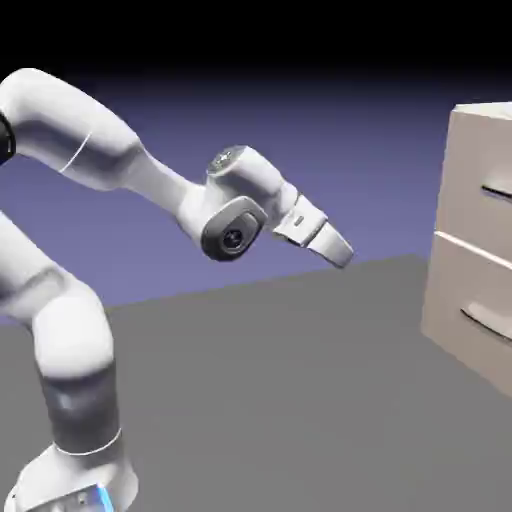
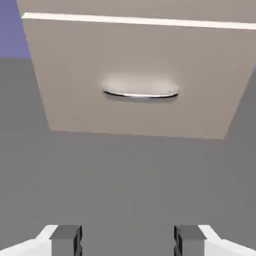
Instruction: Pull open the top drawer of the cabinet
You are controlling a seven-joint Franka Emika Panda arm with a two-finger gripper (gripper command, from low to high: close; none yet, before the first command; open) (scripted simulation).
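Observation:
The cabinet (image 1: 470, 250) is a pale beige box at the exterior view's right edge, partly cut off. Its top drawer (image 1: 482, 160) carries a grey bar handle (image 1: 497, 192) and sits flush with the front. My gripper (image 1: 342, 254) hangs in the air well to the left of the cabinet, tilted down toward it and touching nothing. In the hand view the gripper (image 2: 127, 242) is open, its grey fingertips (image 2: 66, 240) far apart with only floor between them. Only a strip of the top drawer (image 2: 140, 7) shows along that view's upper edge.
The lower drawer front (image 2: 140, 75) with its own grey handle (image 2: 140, 94) fills the hand view's upper half, reaching down to the grey table (image 1: 280, 380). In the exterior view the lower drawer (image 1: 465, 300) sits under the top one.

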